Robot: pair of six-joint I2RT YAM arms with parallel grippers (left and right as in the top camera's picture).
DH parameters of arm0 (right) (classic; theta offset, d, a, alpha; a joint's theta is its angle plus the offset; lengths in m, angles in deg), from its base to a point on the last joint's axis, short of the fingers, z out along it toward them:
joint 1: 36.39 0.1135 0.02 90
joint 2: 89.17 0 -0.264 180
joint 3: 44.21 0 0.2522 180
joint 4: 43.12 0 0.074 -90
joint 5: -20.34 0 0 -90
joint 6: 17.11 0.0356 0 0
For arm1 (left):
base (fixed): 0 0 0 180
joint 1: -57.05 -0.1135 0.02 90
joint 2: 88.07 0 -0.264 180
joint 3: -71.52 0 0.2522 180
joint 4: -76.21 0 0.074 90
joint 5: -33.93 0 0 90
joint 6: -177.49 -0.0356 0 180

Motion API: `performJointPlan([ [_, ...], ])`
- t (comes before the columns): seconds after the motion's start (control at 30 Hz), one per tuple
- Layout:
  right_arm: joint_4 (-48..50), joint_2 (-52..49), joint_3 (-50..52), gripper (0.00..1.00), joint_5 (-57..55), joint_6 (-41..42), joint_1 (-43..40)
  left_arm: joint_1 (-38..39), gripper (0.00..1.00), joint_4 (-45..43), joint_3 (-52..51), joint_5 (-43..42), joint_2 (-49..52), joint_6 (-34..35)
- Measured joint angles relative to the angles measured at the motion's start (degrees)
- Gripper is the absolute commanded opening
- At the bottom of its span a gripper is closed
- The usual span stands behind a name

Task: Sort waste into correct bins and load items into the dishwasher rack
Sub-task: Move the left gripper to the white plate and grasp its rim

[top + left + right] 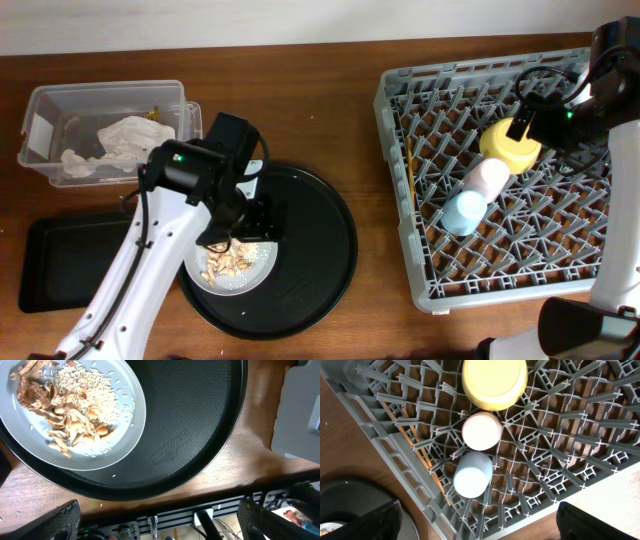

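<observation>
Hovering over the grey plate [131, 420] of food scraps [65, 425], the left tool [162, 520] stands wide with nothing between its fingers; the plate sits on the round black tray [190, 435]; the right tool [480, 522], equally wide and empty, hangs above the dishwasher rack [560, 450], where the yellow bowl [494, 382], pink cup [481, 430] and light-blue cup [472, 474] lie in a row; the napkin [115, 145] lies in the clear box [40, 105].

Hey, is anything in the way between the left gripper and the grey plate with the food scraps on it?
Nothing visible does. The left gripper hangs open over the grey plate on the round black tray. Only the food scraps lie on the plate, and part of its rim is bare.
</observation>
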Motion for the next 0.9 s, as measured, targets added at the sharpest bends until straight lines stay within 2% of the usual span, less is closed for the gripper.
performJointPlan([
  [0.07,0.0,0.0,0.0,0.99,0.0,0.0,0.0,0.6,0.99,0.0,-0.2,0.5,0.0,0.0],
  [0.1,0.0,0.0,0.0,0.99,0.0,0.0,0.0,0.9,0.96,-0.2,-0.5,0.7,0.0,0.0],
  [0.13,0.0,0.0,0.0,0.99,0.0,0.0,0.0,1.3,0.80,-0.8,-1.2,0.9,0.0,0.0],
  [0.17,0.0,0.0,0.0,0.99,0.0,0.0,0.0,1.6,0.71,-1.6,-2.2,1.1,0.0,0.1],
  [0.2,0.0,0.0,0.0,0.99,0.0,0.0,0.0,2.1,0.67,-2.8,-3.4,1.2,0.0,0.6],
  [0.33,0.0,0.0,0.0,0.99,0.0,0.0,0.0,4.2,0.64,-10.8,-11.3,1.6,0.0,3.8],
  [0.43,0.0,0.0,0.0,0.99,0.0,0.0,0.0,5.9,0.51,-19.1,-18.7,2.8,0.1,7.3],
  [0.63,0.0,0.0,0.0,0.99,0.0,0.0,0.0,8.5,0.50,-28.7,-26.4,8.1,0.1,13.1],
  [0.9,0.0,0.0,0.0,0.99,0.0,0.0,0.0,14.1,0.46,-32.8,-29.7,19.0,0.5,17.0],
])
